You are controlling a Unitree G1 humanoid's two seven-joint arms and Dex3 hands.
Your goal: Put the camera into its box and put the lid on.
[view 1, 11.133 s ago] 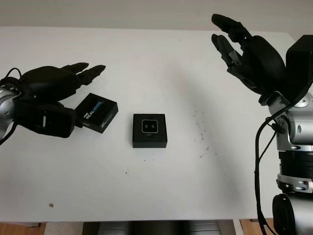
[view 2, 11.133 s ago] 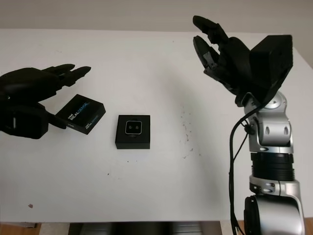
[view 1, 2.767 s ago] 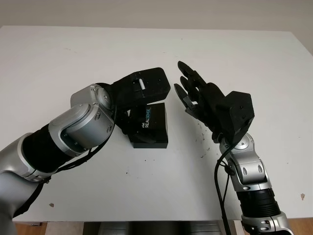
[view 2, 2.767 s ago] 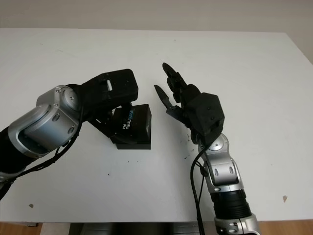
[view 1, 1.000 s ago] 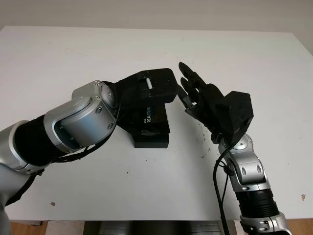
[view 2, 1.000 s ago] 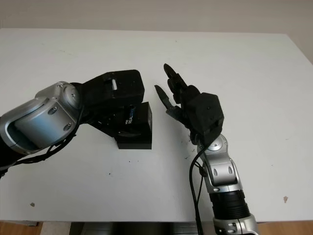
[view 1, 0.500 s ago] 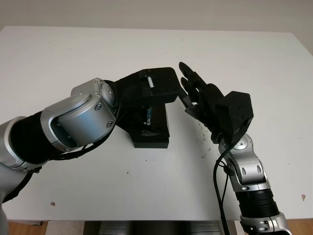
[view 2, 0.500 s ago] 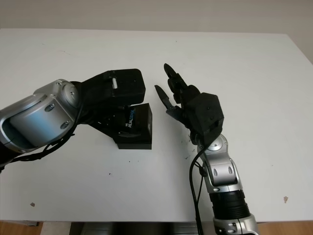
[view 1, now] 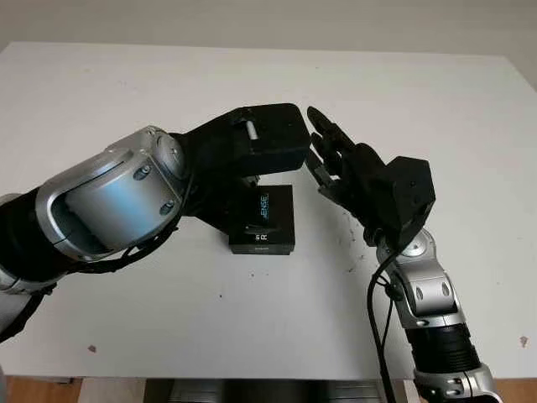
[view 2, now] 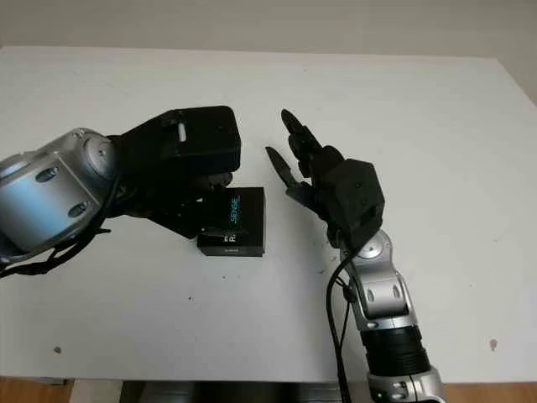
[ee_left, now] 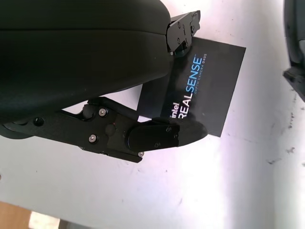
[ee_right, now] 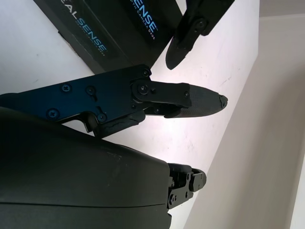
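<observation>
Sitting on box, lid beneath left hand, right hand beside

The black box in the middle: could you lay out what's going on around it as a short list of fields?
box: black box on the white table, between the two arms
lid: printed lid lies on top of the box
camera: hidden under the lid
left hand: left hand over the lid, one of its fingers across the lid's printed face
right hand: right hand open, raised just beside the box, holding nothing
task state: lid is on; whether it is fully seated cannot be told
</observation>
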